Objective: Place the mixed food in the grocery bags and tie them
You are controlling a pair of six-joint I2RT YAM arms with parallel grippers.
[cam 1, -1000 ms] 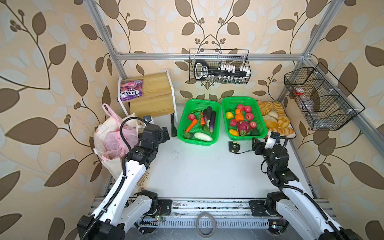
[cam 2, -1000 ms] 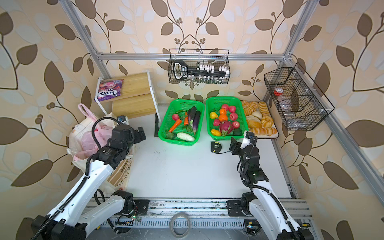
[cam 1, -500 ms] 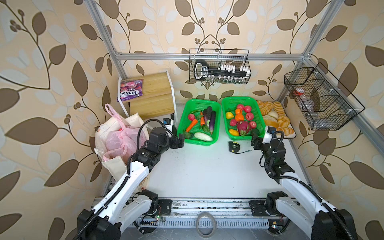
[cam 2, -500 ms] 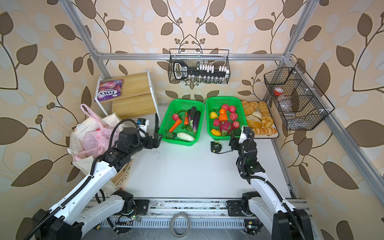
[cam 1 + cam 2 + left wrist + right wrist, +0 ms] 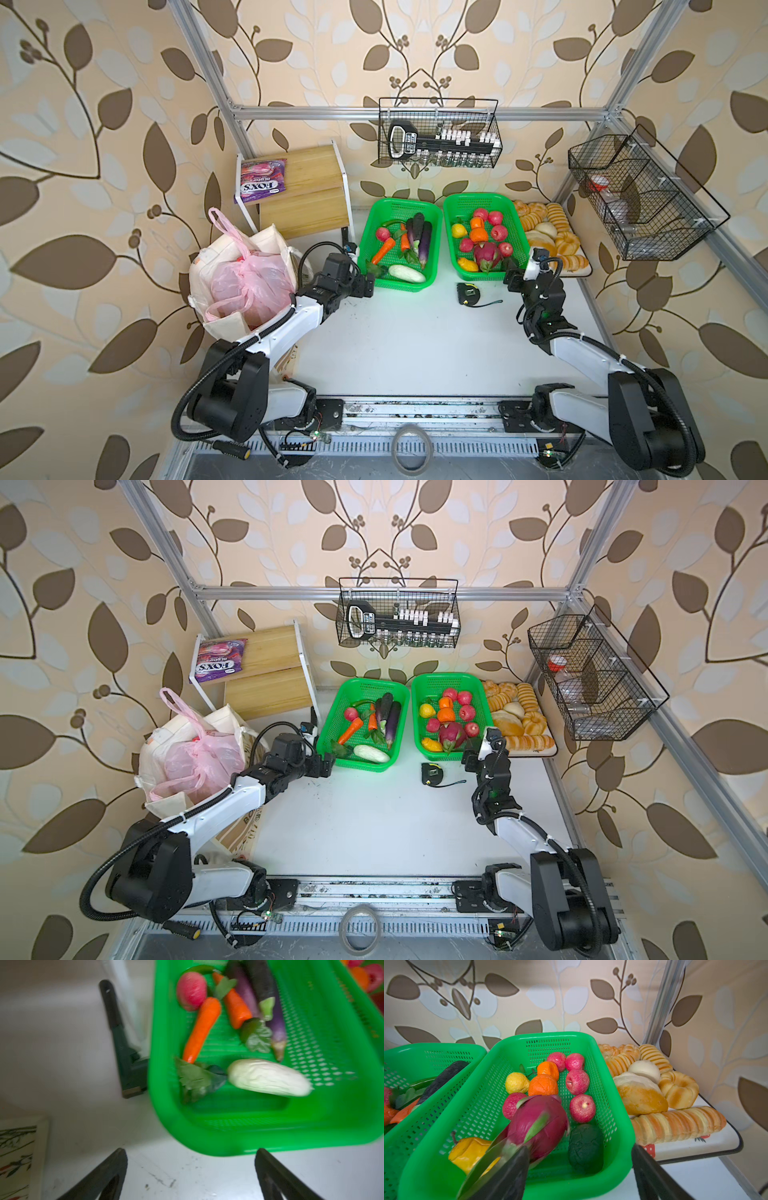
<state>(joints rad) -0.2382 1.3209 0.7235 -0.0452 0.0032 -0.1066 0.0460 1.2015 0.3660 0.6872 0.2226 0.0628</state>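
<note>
— Left tool [image 5: 368, 286] and right tool [image 5: 512, 277] both hung spread wide and empty near the baskets [image 5: 392, 208]. Bags done?
— Mostly, I'd guess: pink bag [image 5: 249, 282] sat knotted inside the tote [image 5: 199, 270]; tote looked untied.

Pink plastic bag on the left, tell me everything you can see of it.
The thin translucent pink plastic handle bag looks full and crumpled, gathered at its middle as if knotted. One handle loop stands up toward the wall; another droops at the near side. It sits inside the open cream canvas tote. Its contents cannot be made out.
</note>
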